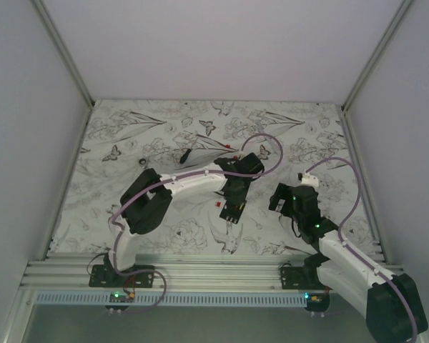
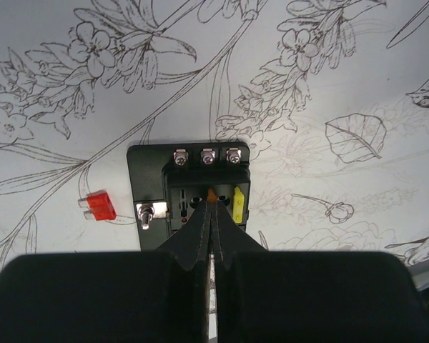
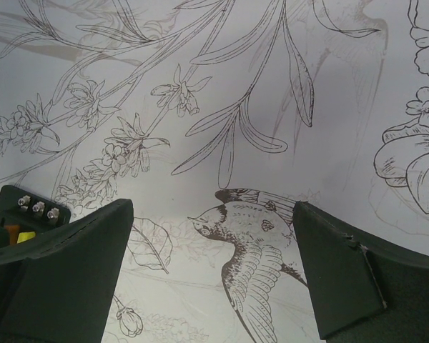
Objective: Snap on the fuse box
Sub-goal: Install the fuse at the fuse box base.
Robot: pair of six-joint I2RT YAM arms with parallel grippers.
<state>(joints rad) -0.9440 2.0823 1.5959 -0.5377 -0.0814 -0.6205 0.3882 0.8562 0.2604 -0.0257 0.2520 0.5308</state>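
**Fig. 1.** Left gripper point(image 2: 211, 207), jaws shut, tips over the fuse box point(image 2: 150, 171) and touching an orange fuse point(image 2: 211, 194) in its slots; a pinch could not be confirmed. The box's long axis ran straight ahead of this nearer gripper, 3 screws point(image 2: 206, 154) at the far end. Right gripper point(image 3: 213, 214), fully spread and empty, stood well right of the box.

Soft even light, faint shadows, mild grain (overhead view softest)
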